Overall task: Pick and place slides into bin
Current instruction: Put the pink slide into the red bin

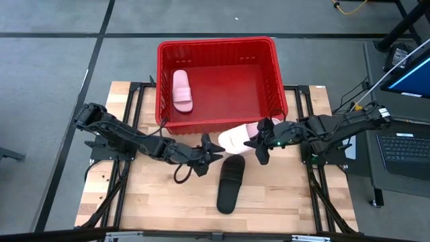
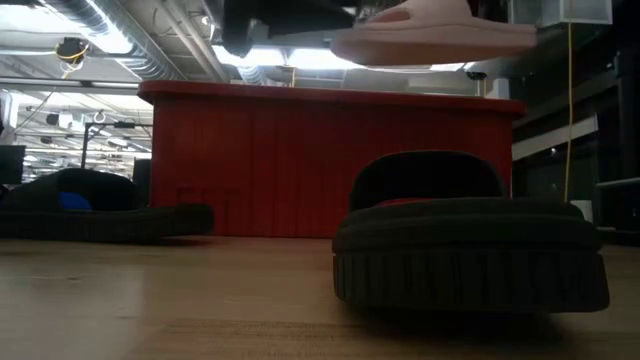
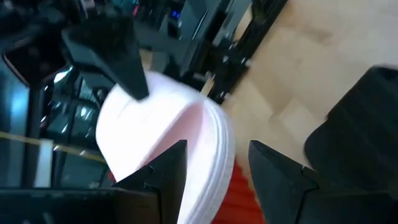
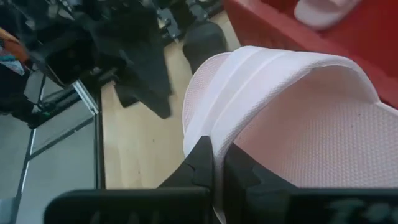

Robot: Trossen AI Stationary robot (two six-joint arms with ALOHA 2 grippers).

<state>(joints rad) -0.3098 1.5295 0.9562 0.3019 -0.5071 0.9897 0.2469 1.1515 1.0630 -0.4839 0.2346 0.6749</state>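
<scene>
The pale wooden worktop (image 1: 154,208) sits on a black metal frame (image 1: 134,91) whose rails show along both of its sides. Around it the floor (image 1: 60,60) is grey, crossed by dark lines. Off at three o'clock from the worktop an open laptop (image 1: 405,149) rests on a side stand, with a lit blue screen (image 1: 411,75) just beyond it. At one o'clock a yellow cable (image 1: 349,7) loops on the floor.

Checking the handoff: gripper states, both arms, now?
Left gripper: open, holding nothing, beside the pink slide.
Right gripper: shut on the pink slide's strap, lifted near the bin.
</scene>
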